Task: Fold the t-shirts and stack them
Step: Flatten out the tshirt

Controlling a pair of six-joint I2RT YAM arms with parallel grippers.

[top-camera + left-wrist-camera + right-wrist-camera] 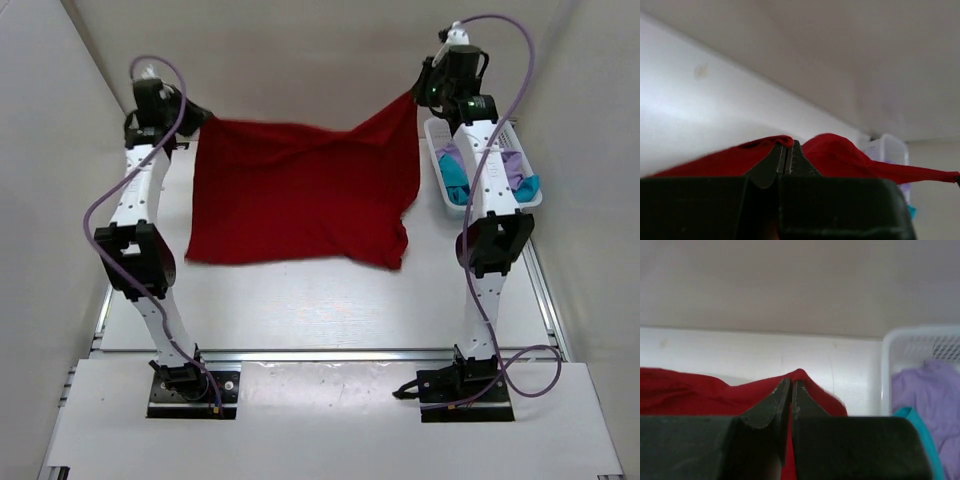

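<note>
**Spotter:** While both arms hold its far edge taut, your dark red t-shirt (300, 190) hangs spread between them, and the near hem seems to rest on the table (300, 315).

**Caller:** And your jaws?

**Spotter:** The left gripper (788, 150) is pinched together on one far corner. The right gripper (791, 385) is clamped on the other. I'd say you're stretching it flat, ready to fold.

**Caller:** What about the cloth?

**Spotter:** It's soft and matte, with diagonal creases and a sag in the middle. The lavender t-shirt (927, 390) and teal t-shirt (920, 427) lie crumpled in the white mesh basket (435, 135), beside your right arm.
</note>
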